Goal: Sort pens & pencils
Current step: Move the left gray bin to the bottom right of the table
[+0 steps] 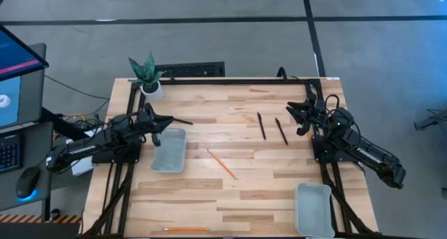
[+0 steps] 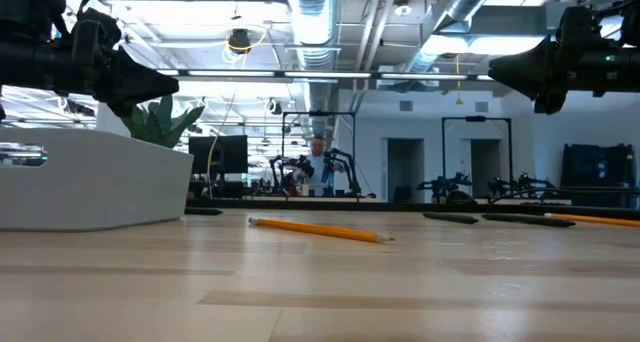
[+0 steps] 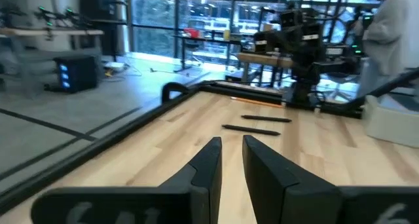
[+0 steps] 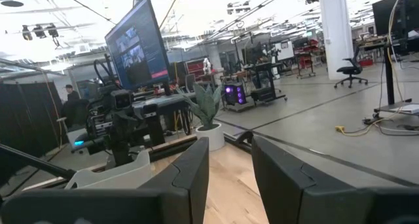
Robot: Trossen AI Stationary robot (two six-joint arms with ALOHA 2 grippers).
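Note:
Two black pens lie side by side on the far-right part of the table; the left wrist view shows them too. One orange pencil lies flat mid-table, and another lies at the near edge. A thin dark stick shows just past my left gripper's tips; I cannot tell whether it is the third pen. My left gripper hovers above the far end of a grey tray, open by a narrow gap and empty. My right gripper hangs open to the right of the pens.
A second grey tray sits at the near-right corner. A potted plant stands at the far-left corner. Another orange pencil shows at the right in the low view. A monitor and mouse are left of the table.

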